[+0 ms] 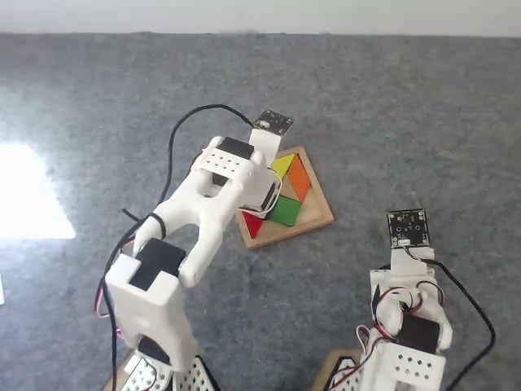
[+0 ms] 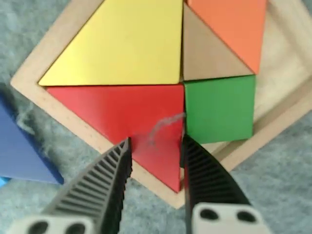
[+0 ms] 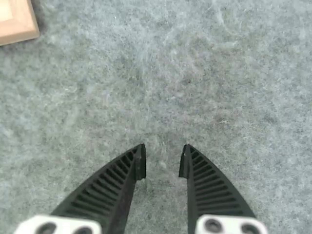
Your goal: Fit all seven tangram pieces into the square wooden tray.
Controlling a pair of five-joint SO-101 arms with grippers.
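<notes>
left end effector [image 2: 155, 146] narrowly open, empty, over red triangle [image 2: 122, 109] | right end effector [image 3: 162, 161] same, but over bare table | tip: nudge triangle flush into tray [image 2: 38, 63], gently

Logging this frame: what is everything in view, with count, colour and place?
table: one, grey, felt-like top
wooden tray: one, light wood, mid-table
yellow triangle: one, yellow, in the tray
red triangle: one, red, in the tray, edge against the yellow
green square: one, green, in the tray beside the red triangle
orange piece: one, orange, in the tray, partly out of frame
tan triangle: one, tan, between yellow, orange and green; piece or gap unclear
blue pieces: two, one dark blue and one light blue, on the table outside the tray
left gripper: one, black, open above the red triangle
right gripper: one, black, open over bare table
</notes>
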